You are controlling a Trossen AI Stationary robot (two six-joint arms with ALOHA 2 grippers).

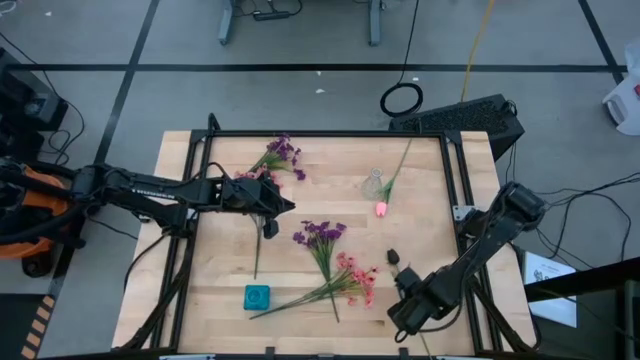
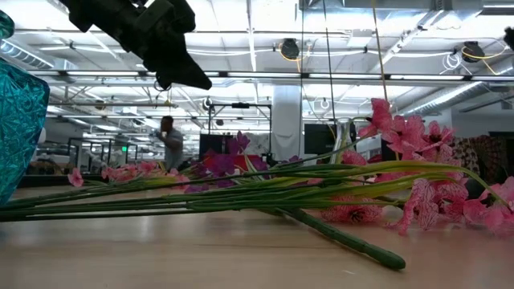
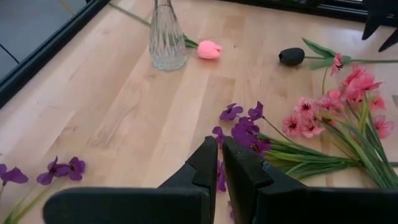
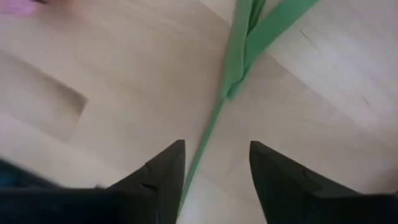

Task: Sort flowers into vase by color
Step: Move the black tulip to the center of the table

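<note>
A thin green stem (image 4: pixel 211 134) lay on the wooden table (image 1: pixel 210 300) directly under the right wrist camera, running between the two dark fingers (image 4: pixel 158 174) of the right gripper (image 4: pixel 214 163). Those fingers stood spread apart, one on each side of the stem, with bare wood showing between each finger and the stem, so nothing was pinched. From above, the right gripper (image 1: pixel 400 318) sat near the table's front right corner, close to a dark bud (image 1: pixel 394 257) with green leaves.

The flowers were scattered over the tabletop. A pink spray (image 1: pixel 355 280) and a purple spray (image 1: pixel 320 233) lay crossed near the middle, their long stems trailing toward the front. Another purple bunch (image 1: pixel 283 152) rested near the back edge. A single pink bud (image 1: pixel 381 209) lay just beside a clear glass vase (image 1: pixel 374 183), its stem reaching toward the far edge. A teal vase (image 1: pixel 257 296) stood near the front, close to the stem ends of the crossed sprays.

The left gripper (image 1: pixel 285 206) hung over the left half of the table, above more blossoms. In its own wrist view its fingers (image 3: pixel 205 168) were pressed nearly together, with only a narrow slit between them and nothing visibly held.

In the low view a person (image 2: pixel 169 140) stood far off in the room.
</note>
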